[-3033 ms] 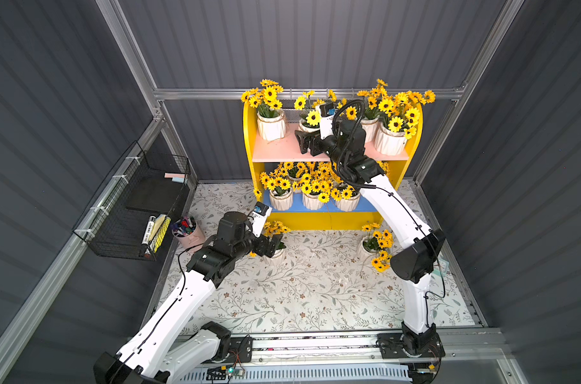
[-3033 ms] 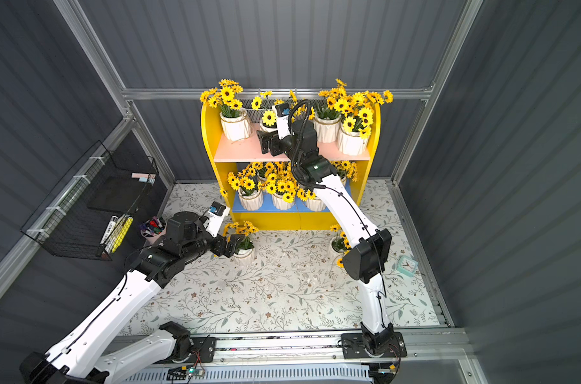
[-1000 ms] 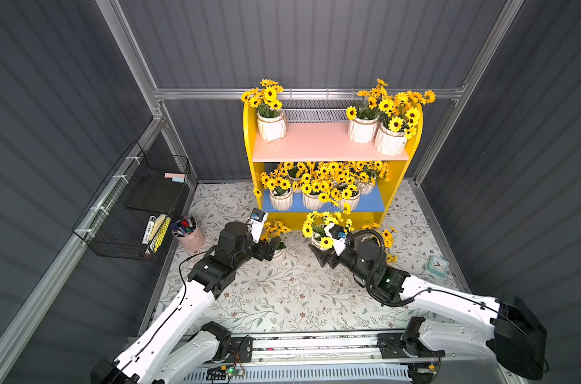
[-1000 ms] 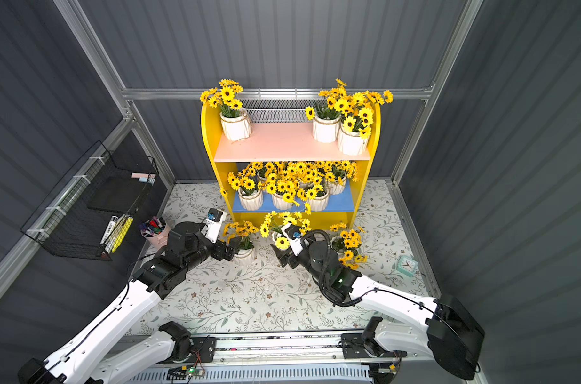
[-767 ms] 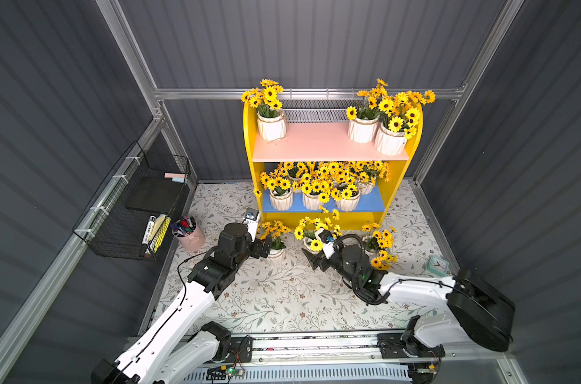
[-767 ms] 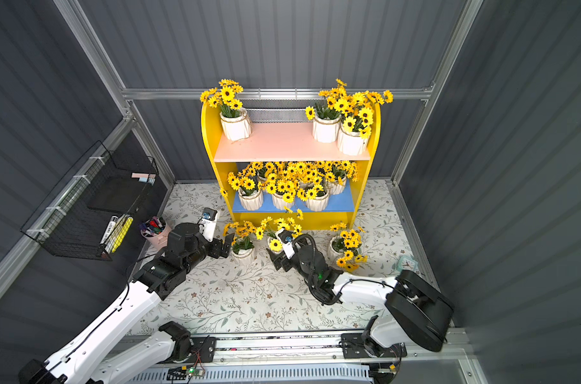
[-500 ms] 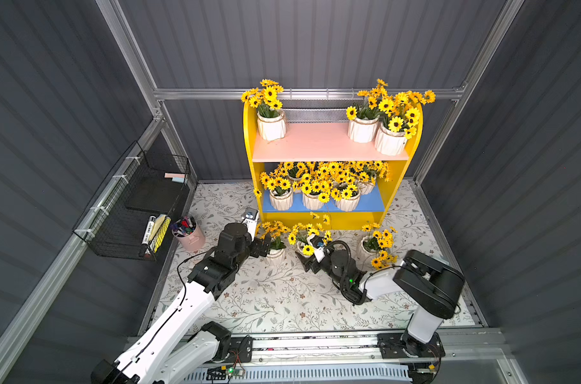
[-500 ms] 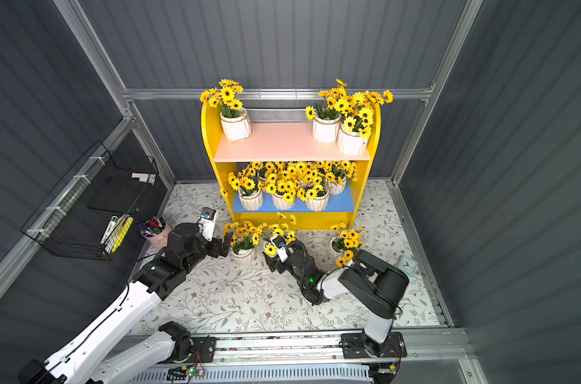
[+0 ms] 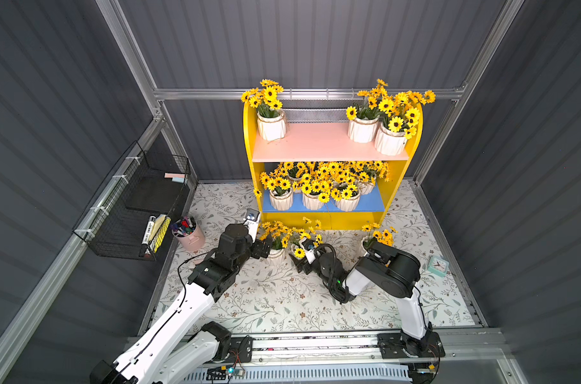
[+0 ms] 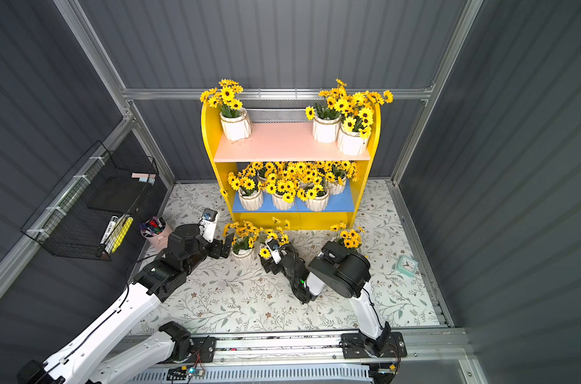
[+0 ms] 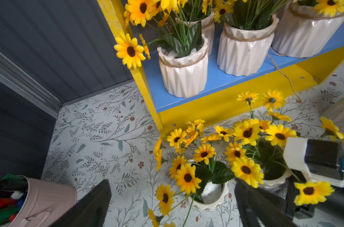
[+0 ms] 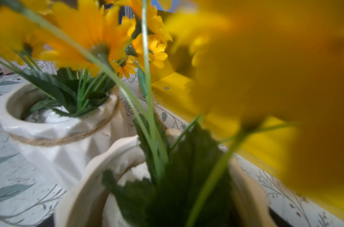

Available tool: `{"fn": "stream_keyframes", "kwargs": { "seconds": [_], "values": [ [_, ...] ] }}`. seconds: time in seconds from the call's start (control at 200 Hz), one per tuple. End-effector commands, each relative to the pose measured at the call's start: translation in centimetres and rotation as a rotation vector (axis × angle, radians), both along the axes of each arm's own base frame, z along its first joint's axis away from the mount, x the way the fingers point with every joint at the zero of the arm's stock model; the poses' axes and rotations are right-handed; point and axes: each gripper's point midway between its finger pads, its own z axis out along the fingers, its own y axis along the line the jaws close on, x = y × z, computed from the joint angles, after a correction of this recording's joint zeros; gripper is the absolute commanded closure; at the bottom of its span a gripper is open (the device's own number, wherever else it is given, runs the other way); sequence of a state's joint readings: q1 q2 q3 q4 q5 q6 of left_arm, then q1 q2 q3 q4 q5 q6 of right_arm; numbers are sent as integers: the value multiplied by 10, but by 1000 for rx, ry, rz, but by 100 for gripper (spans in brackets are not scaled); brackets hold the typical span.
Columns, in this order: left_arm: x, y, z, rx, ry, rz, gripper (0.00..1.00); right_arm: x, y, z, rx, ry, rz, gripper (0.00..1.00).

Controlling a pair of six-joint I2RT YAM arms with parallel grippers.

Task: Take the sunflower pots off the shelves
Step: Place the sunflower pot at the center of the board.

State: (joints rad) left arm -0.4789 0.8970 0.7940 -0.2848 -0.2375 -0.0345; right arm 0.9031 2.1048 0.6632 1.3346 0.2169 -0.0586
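- The left arm (image 9: 182, 306) is stretched forward and low from the rail; the left hand (image 9: 265, 247) is held open just above the surface (image 9: 276, 299), its two black fingers (image 11: 92, 202) spread wide.
- One of the sunflower pots (image 11: 210, 198) is stood upright on the surface at the gap between those fingers; whether it is touched cannot be told.
- The right arm (image 9: 392, 272) is folded tightly, elbow raised and forearm angled down; the right hand (image 9: 300, 262) is set low at the surface and closed around a second pot (image 12: 118, 149).
- The second pot is seen close in the right wrist view, its flowers blurred against the lens; it is placed just beside the first pot, in front of the shelves (image 9: 247, 159).
- A third pot (image 10: 347, 239) is stood on the surface near the right elbow, partly hidden by it.
- Three pots are carried on the pink upper board (image 9: 315, 143); one (image 9: 271, 126) is at one end, two (image 9: 362, 129) (image 9: 389, 143) are close together at the other.
- The blue lower board (image 9: 372, 201) is crowded with pots; three are lined along the front and others are stood behind; their number cannot be told.
- A pink cup (image 9: 189, 237) filled with marker pens is stood near the left arm; pens and a yellow item are held in the black wire rack (image 9: 123, 212) on the wall.
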Motion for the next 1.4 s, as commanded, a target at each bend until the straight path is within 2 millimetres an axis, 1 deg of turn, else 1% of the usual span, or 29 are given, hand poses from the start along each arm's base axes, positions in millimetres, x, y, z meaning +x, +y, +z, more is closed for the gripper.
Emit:
{"fn": "stream_keyframes", "kwargs": {
  "seconds": [0.0,0.02,0.035,0.065,0.095,0.145,0.175,0.205,0.22,0.405,0.505,0.63,0.78,0.865,1.07,1.111,1.221,1.306,1.396],
  "values": [
    [-1,-1,3,5,-25,-9,0,6,10,12,78,-33,-6,100],
    [-1,-1,3,4,-25,-10,0,5,12,10,76,-30,4,100],
    [-1,-1,3,4,-25,-10,1,5,13,8,75,-27,9,96],
    [-1,-1,3,5,-24,-10,1,5,15,5,76,-20,15,81],
    [-1,-1,3,4,-25,-11,1,5,17,2,78,-12,23,68],
    [-1,-2,3,5,-23,-16,1,4,18,-5,70,-3,28,39],
    [-1,-3,3,6,-22,-18,1,4,17,-7,65,-1,22,25],
    [-1,-3,3,5,-21,-19,1,4,15,-8,62,1,14,4],
    [-1,-4,3,5,-20,-23,1,3,14,-9,59,3,10,1],
    [-2,-9,1,4,-9,-48,1,-4,-1,-7,41,37,-20,1],
    [-3,-11,1,1,-7,-58,1,-13,0,-8,18,64,19,1],
    [-3,-12,1,0,-7,-63,1,-17,-5,-6,18,65,14,1],
    [-4,-12,2,2,-8,-66,0,-28,-14,-10,2,103,24,1],
    [-4,-12,4,-2,-13,-70,1,-35,-18,-7,-11,108,43,1],
    [-5,-16,3,-14,-1,-85,1,-46,-28,-3,-67,156,55,1],
    [-5,-16,4,-15,-3,-86,1,-46,-31,-2,-73,161,41,1],
    [-6,-16,6,-18,-10,-87,1,-48,-31,2,-58,161,50,1],
    [-6,-16,5,-19,-6,-88,0,-54,-28,5,-54,166,84,1],
    [-6,-16,5,-19,-3,-90,1,-56,-36,4,-75,186,59,1]
  ]
}}
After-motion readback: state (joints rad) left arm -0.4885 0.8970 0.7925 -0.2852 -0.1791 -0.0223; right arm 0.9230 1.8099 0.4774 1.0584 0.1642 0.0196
